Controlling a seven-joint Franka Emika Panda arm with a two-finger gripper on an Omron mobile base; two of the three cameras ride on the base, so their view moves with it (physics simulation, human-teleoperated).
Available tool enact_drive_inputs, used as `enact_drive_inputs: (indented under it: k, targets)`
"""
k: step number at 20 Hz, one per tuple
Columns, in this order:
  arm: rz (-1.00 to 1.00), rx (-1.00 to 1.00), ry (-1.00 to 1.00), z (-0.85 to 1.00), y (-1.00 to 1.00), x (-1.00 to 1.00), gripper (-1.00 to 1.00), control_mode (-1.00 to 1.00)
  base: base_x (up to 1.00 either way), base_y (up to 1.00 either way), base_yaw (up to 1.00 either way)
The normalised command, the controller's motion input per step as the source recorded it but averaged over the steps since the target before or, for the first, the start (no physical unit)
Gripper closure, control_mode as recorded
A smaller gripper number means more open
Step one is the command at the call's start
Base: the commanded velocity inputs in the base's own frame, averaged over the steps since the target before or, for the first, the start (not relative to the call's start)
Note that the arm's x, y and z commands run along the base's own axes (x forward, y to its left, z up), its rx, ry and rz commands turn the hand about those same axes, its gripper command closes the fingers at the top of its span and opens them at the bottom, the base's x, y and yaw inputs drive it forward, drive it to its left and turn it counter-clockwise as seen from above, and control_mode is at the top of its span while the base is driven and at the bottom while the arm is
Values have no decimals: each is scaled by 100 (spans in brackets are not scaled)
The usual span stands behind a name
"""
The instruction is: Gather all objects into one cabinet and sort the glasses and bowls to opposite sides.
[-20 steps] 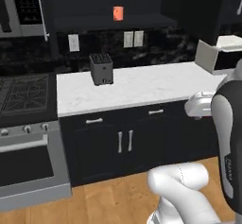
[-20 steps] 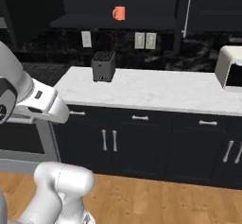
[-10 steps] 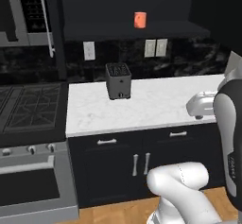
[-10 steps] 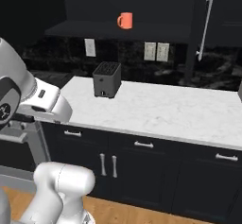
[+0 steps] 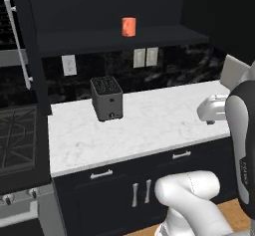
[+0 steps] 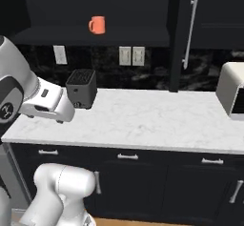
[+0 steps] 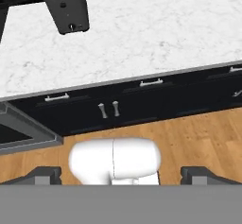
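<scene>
Since a second ago both base views have shifted bodily, so the base has driven closer: the coral-orange mug (image 6: 96,25) sits upper left on the cabinet shelf (image 6: 90,37), untouched, the gripper (image 7: 122,175) jaws apart and empty.

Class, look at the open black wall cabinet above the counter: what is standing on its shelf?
One coral-orange mug stands alone on the cabinet shelf, its handle showing in the right base view. The shelf's dark back corners and the part behind the open door cannot be made out.
</scene>
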Motion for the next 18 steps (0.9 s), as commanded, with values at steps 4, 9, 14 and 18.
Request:
enact_drive_inputs:
  k: [4,9,14,18]
  targets:
    - [0,0,0,0,0,0,-100,100,50,18,-31]
    - [0,0,0,0,0,0,-100,100,26,21,8]
    - [0,0,0,0,0,0,-100,100,0,37,19]
    - [0,0,0,0,0,0,-100,100,0,44,23]
